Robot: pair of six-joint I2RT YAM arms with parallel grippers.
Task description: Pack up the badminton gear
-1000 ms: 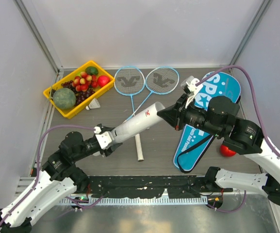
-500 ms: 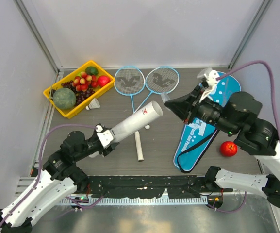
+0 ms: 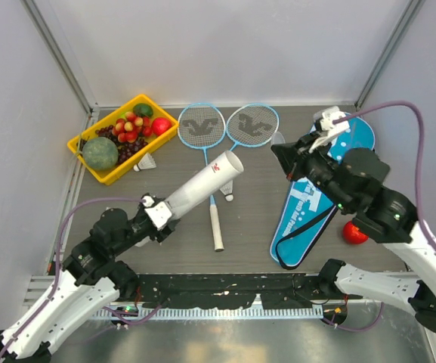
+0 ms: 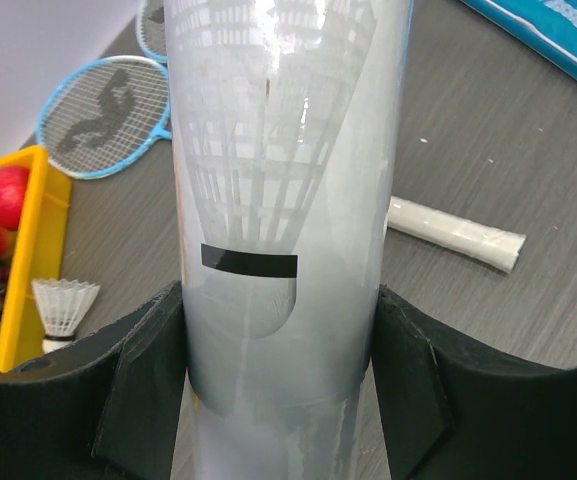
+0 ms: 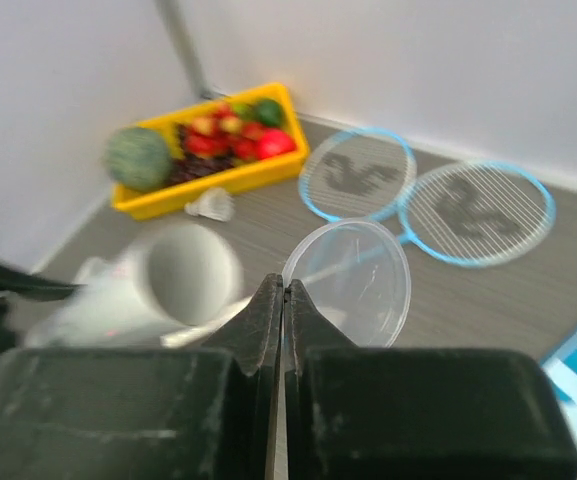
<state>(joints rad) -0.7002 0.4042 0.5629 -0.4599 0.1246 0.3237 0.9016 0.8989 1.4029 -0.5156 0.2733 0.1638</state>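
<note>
- Top external view: left fingers (image 4: 148, 380) clamp the long white cylinder tube (image 3: 202, 185), tilted up mid-worktop (image 3: 255, 227).
- right fingers (image 5: 263, 320) pinch a clear round plastic lid (image 5: 353, 275), right of its mouth.
- Edge pinch only: lid could twist loose capping crooked.

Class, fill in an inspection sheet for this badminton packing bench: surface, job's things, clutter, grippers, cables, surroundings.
Surface: dark grey wood-grain table.
Job's things: white tube held tilted off the table, with an inner shuttlecock showing through its wall. A loose shuttlecock lies beside the tray. The first racket, second racket and blue bag lie flat.
Clutter: yellow fruit tray; red apple beside the bag.
Grippers: left gripper shut on the tube; right gripper shut on a clear lid.
Cables: left purple cable, right purple cable, each looping off its arm.
Surroundings: pale walls, metal frame post.
</note>
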